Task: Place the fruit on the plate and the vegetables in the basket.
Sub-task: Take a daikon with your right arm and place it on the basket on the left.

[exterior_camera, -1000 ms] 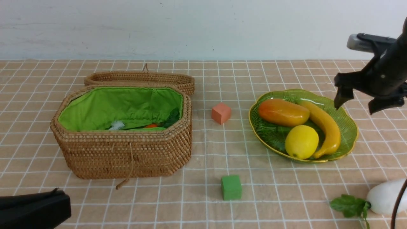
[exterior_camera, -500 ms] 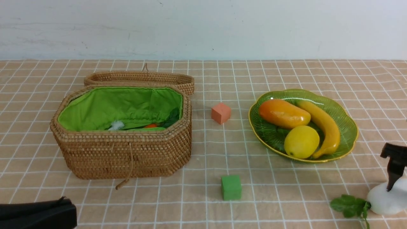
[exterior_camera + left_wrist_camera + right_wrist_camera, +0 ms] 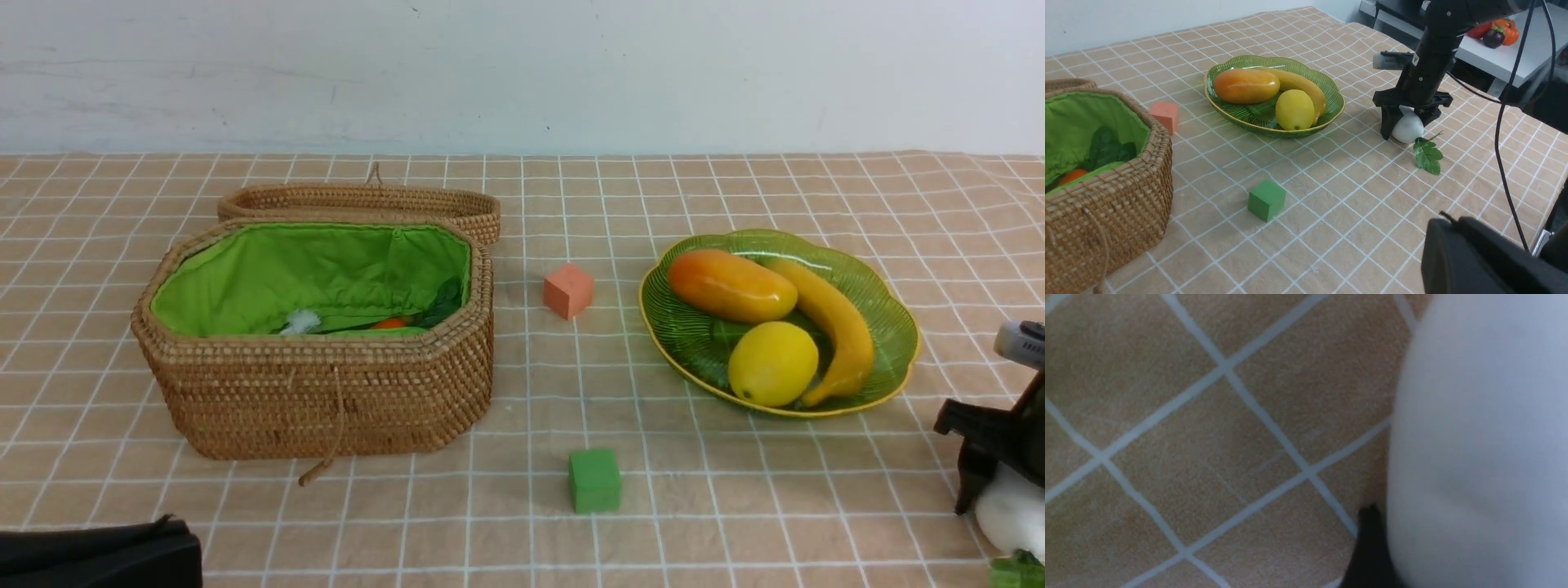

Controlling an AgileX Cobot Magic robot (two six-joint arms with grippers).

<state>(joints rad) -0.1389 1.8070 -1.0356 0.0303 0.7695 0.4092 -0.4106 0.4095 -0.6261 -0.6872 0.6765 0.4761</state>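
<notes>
The right tool [image 3: 1408, 122] straddles the white radish [image 3: 1408, 128] beside the plate [image 3: 1224, 112], fingers flanking it for a basket-bound grasp; whether it is clamped cannot be told. The left tool [image 3: 98, 555] rests closed, empty.

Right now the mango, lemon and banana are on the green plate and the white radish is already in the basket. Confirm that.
Not quite. The mango, lemon and banana are on the green plate, but the white radish lies on the tablecloth beside the plate, with the right tool straddling it, as the left wrist view shows.

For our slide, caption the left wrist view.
Right gripper straddles the white radish beside the green glass plate of fruit.
</notes>
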